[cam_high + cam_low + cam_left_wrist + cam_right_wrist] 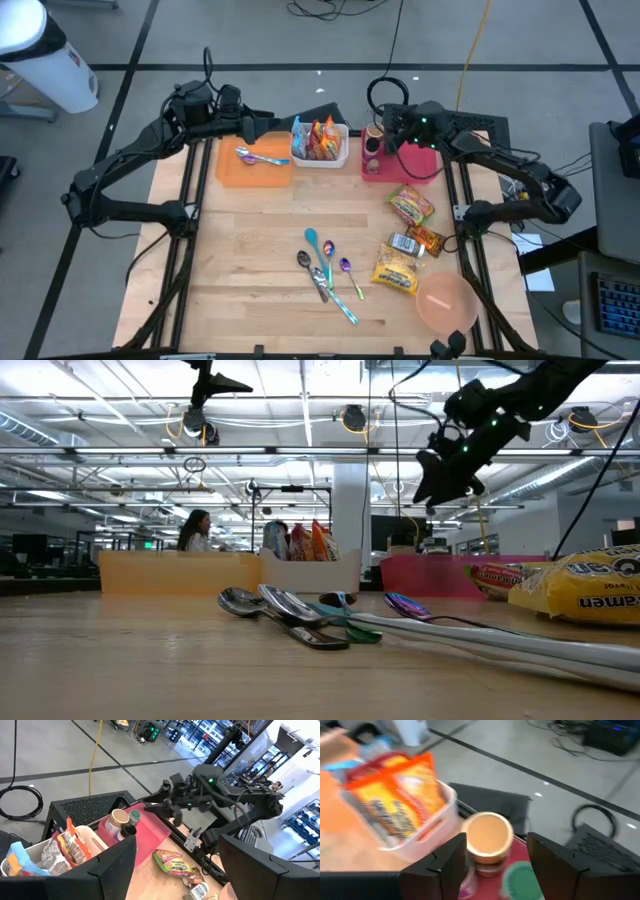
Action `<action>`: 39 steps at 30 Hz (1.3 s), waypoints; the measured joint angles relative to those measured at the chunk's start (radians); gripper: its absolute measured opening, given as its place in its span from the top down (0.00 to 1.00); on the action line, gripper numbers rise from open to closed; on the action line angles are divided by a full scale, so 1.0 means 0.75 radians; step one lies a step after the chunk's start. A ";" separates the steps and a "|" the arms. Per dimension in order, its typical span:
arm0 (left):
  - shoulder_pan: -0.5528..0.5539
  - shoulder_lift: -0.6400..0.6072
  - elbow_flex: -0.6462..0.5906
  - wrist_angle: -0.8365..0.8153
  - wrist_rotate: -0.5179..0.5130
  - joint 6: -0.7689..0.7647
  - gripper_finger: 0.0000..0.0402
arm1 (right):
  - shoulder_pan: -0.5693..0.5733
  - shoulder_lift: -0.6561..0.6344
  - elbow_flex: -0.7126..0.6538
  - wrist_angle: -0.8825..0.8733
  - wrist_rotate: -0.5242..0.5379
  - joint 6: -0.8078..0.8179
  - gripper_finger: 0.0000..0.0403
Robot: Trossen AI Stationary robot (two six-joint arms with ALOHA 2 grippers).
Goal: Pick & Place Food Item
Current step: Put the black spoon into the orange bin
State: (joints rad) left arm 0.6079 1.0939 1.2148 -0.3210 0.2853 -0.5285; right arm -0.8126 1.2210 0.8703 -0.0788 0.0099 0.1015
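Observation:
Food packets lie flat on the table's right side: a green-and-red packet (410,205), small packets (415,240) and a yellow noodle packet (395,272). A pink tray (420,165) at the far right holds a tan-lidded jar (487,834) and a green-lidded jar (520,880). My right gripper (385,140) is open and empty, high above the tray's left end (440,485); in its wrist view the fingers stand to either side of the tan-lidded jar, clear of it. My left gripper (262,125) is open and empty over the orange bin (255,165).
A white basket (320,142) of snack packets stands between the orange bin and the pink tray. A spoon (258,157) lies in the orange bin. Several spoons (325,272) lie mid-table. A pink bowl (445,300) sits at the near right corner.

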 joint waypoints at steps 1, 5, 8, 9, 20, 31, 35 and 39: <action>0.000 0.000 0.000 0.000 0.000 0.000 0.29 | 0.006 -0.020 0.000 -0.006 -0.026 -0.002 0.51; 0.000 0.000 0.000 0.000 0.000 0.001 0.29 | 0.056 -0.091 0.000 -0.053 -0.049 -0.023 0.51; 0.000 0.000 0.000 0.000 0.000 0.003 0.29 | 0.089 -0.110 0.000 -0.134 -0.048 -0.019 0.51; 0.000 0.000 0.000 0.000 0.000 0.003 0.29 | 0.099 -0.110 0.000 -0.172 -0.046 -0.011 0.51; 0.000 0.000 0.000 0.000 -0.021 0.035 0.29 | 0.135 0.037 0.000 -0.427 0.057 0.069 0.51; 0.000 0.000 0.000 0.000 -0.033 0.023 0.29 | 0.107 0.226 -0.001 -0.379 0.170 0.150 0.51; 0.000 0.000 0.000 0.000 -0.032 0.019 0.29 | 0.087 0.249 -0.001 -0.346 0.171 0.163 0.51; 0.000 0.000 0.000 -0.001 -0.032 0.019 0.29 | 0.078 0.250 -0.001 -0.308 0.227 0.155 0.51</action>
State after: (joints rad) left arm 0.6079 1.0939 1.2148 -0.3216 0.2613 -0.5144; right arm -0.7540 1.4082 0.8696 -0.3098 0.1805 0.2179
